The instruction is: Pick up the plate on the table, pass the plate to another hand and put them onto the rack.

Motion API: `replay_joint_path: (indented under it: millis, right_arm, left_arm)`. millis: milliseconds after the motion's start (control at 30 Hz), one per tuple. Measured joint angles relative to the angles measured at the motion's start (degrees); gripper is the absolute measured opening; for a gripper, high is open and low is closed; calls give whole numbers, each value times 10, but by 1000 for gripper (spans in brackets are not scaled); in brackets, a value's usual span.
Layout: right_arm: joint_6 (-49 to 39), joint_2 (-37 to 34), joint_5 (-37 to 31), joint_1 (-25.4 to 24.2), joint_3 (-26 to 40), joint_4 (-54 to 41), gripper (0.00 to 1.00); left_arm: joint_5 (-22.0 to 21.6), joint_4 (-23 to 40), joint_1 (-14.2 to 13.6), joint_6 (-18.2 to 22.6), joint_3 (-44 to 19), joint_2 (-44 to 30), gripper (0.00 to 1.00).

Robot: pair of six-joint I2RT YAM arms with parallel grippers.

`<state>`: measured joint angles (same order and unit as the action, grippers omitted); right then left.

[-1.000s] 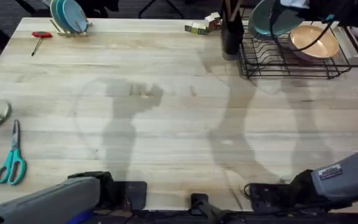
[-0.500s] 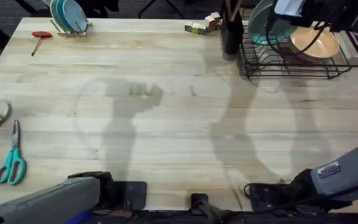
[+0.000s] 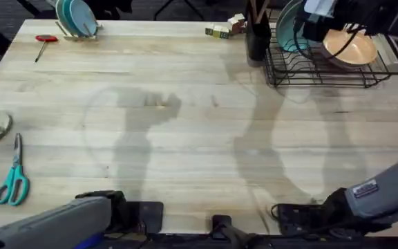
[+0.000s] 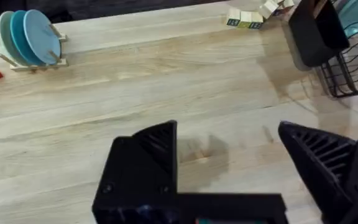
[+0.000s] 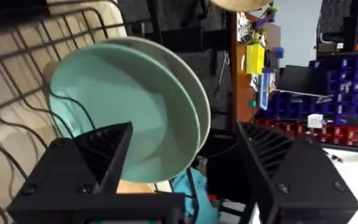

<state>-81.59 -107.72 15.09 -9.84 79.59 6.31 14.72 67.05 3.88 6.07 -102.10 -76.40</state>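
Observation:
The teal plate (image 3: 288,30) stands upright in the left end of the black wire rack (image 3: 330,75) at the table's (image 3: 185,131) far right. In the right wrist view the plate (image 5: 120,106) rests among the rack's wires (image 5: 17,56), with a paler rim just behind it. My right gripper (image 3: 318,21) hovers over the rack; its jaws are open (image 5: 185,130), spread wide just short of the plate and gripping nothing. My left gripper (image 4: 229,162) is open and holds nothing, held high above the table.
A peach bowl (image 3: 351,47) lies in the rack beside the plate. A black utensil holder (image 3: 257,34) stands left of the rack, small blocks (image 3: 223,29) beyond it. A wooden holder with blue plates (image 3: 74,17), a red screwdriver (image 3: 45,39) and scissors (image 3: 12,181) sit at the left.
The right gripper brought the teal plate down and a little left, from above the rack into its left end. The left arm has not moved.

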Motion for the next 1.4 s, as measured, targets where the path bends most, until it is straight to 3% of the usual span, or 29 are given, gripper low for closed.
replay_joint_path:
  millis: [200, 533, 933, 1400]
  right_arm:
    - [55, 30, 0, 5, 0, -23, 992]
    - [180, 156, 0, 21, 0, -225, 992]
    - [392, 292, 0, 54, 0, -357, 992]
    - [758, 410, 3, 57, 0, -487, 992]
  left_arm:
    - [0, 0, 0, 0, 0, 0, 994]
    - [0, 0, 0, 0, 0, 0, 995]
    - [0, 0, 0, 0, 0, 0, 993]
    - [0, 0, 0, 0, 0, 0, 993]
